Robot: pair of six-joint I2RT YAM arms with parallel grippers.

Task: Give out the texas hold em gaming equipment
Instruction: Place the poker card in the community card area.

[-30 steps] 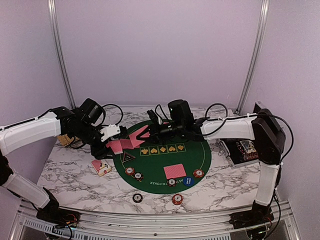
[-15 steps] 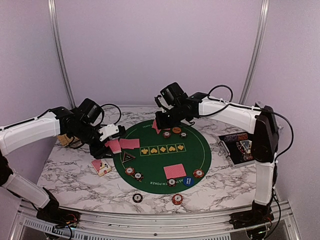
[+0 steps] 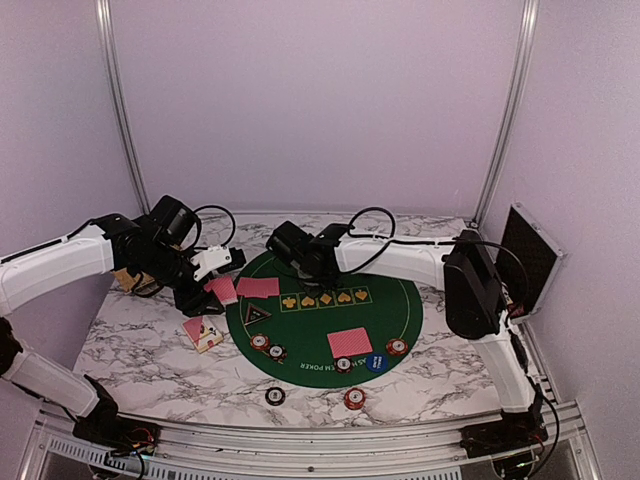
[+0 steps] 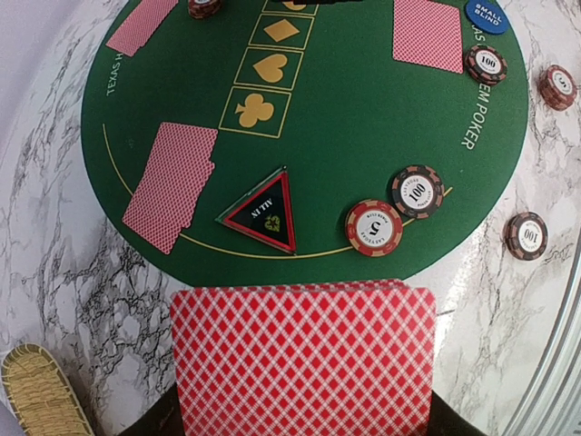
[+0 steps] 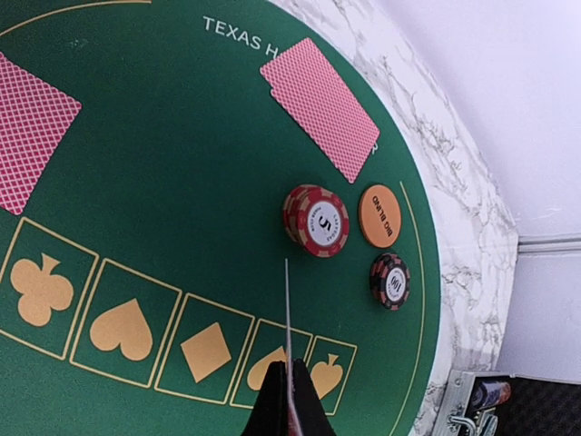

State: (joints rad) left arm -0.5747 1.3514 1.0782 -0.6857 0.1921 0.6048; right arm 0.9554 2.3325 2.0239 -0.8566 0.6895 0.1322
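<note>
My left gripper [image 3: 218,291] is shut on a deck of red-backed cards [image 4: 301,361] and holds it over the marble just left of the green mat [image 3: 400,318]. My right gripper [image 3: 304,267] is shut on a single card, seen edge-on [image 5: 288,318], above the mat's row of suit boxes. Ahead of it lie a red chip stack [image 5: 316,221], an orange button [image 5: 379,216], a dark chip [image 5: 390,280] and a face-down card pair [image 5: 320,107]. The black-and-red triangular marker [image 4: 263,213], two chips [image 4: 373,227] and more face-down cards [image 4: 171,184] lie on the mat's left side.
A blue button [image 3: 376,362], chips [image 3: 397,347] and cards [image 3: 349,342] lie at the mat's near edge. Two chips [image 3: 274,396] lie on the marble in front. Face-up cards [image 3: 203,332] lie left of the mat. A black case [image 3: 530,255] stands at the right and a basket [image 4: 36,391] at the left.
My right arm has swung its gripper with the card left and down over the mat, and its elbow has folded inward. My left gripper has hardly moved with the deck.
</note>
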